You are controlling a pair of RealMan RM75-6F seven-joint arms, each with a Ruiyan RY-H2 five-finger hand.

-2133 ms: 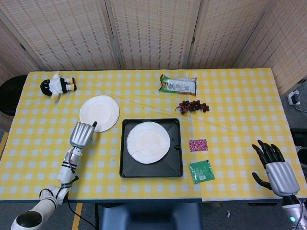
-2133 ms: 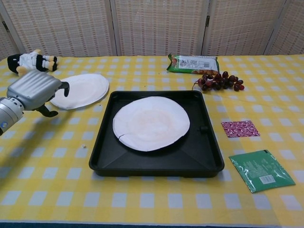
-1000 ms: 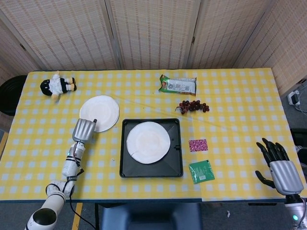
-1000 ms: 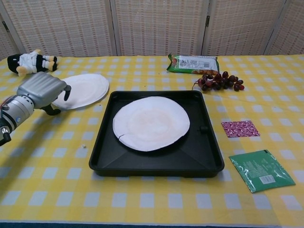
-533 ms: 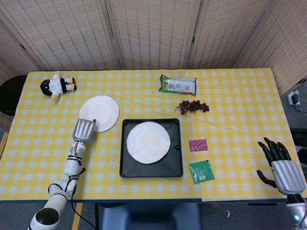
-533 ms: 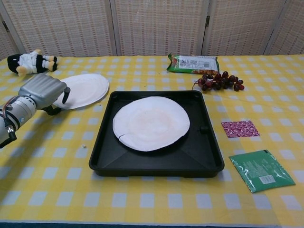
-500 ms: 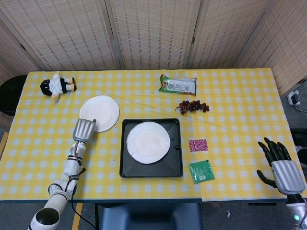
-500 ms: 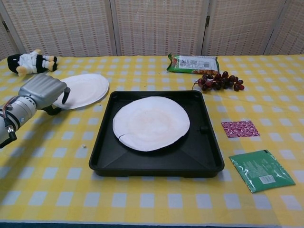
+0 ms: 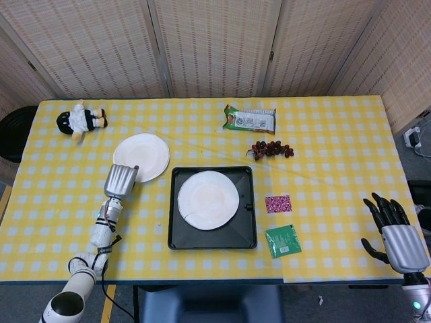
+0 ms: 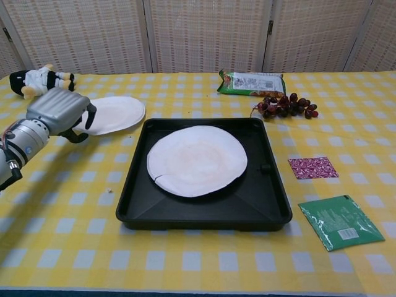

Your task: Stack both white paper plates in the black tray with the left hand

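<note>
One white paper plate (image 9: 208, 199) (image 10: 197, 159) lies flat inside the black tray (image 9: 212, 240) (image 10: 204, 211) at the table's middle. The second white paper plate (image 9: 145, 153) (image 10: 117, 113) is left of the tray, its near-left edge raised a little off the yellow checked cloth. My left hand (image 9: 121, 180) (image 10: 59, 114) grips that edge, fingers curled over the rim and thumb beneath. My right hand (image 9: 397, 235) hovers at the table's front right corner with fingers spread and nothing in it; only the head view shows it.
A small doll (image 9: 81, 120) (image 10: 40, 80) lies at the back left. A green snack packet (image 9: 250, 120) (image 10: 250, 82) and grapes (image 9: 272, 148) (image 10: 284, 105) sit behind the tray. A pink sachet (image 9: 278, 203) and a green sachet (image 9: 283, 240) lie right of it.
My left hand moved forward to the loose plate's edge and closed on it; the plate tilted and shifted a little toward the tray. The right hand barely moved.
</note>
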